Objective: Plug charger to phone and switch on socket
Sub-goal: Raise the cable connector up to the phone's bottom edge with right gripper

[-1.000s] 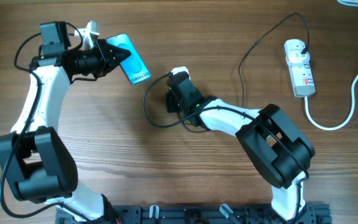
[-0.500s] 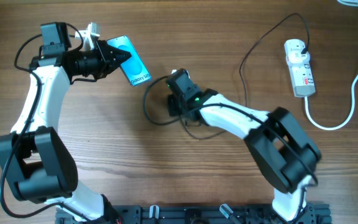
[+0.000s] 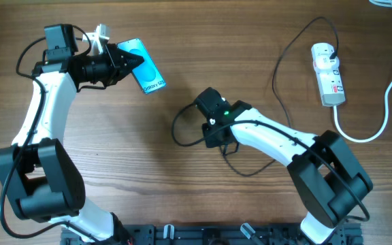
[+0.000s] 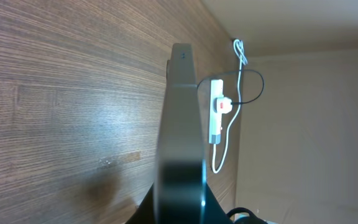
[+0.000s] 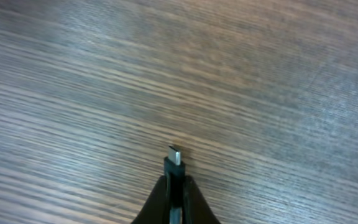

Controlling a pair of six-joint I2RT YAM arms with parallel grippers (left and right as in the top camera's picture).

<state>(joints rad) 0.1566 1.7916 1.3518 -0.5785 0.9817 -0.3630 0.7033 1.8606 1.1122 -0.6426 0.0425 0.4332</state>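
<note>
The left gripper (image 3: 126, 60) clamps the phone (image 3: 146, 72) at the far left of the tabletop (image 3: 182, 197); the right gripper (image 5: 174, 182) pinches the charger (image 5: 174, 157) by its plug near the middle; the socket (image 3: 327, 82) lies far right.

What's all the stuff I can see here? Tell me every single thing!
phone: one, turquoise screen, upper left, held by the left gripper.
charger: one, thin black cable with a silvery plug tip, running from the socket across the table to the right gripper.
socket: one, white with red marks, far right of the table.
lead: one, thick and white, curving away from the socket toward the right edge.
table: one, brown wood, under everything.
left gripper: one, black, shut on the phone.
right gripper: one, black, near the middle, shut on the charger just behind its plug tip.
</note>
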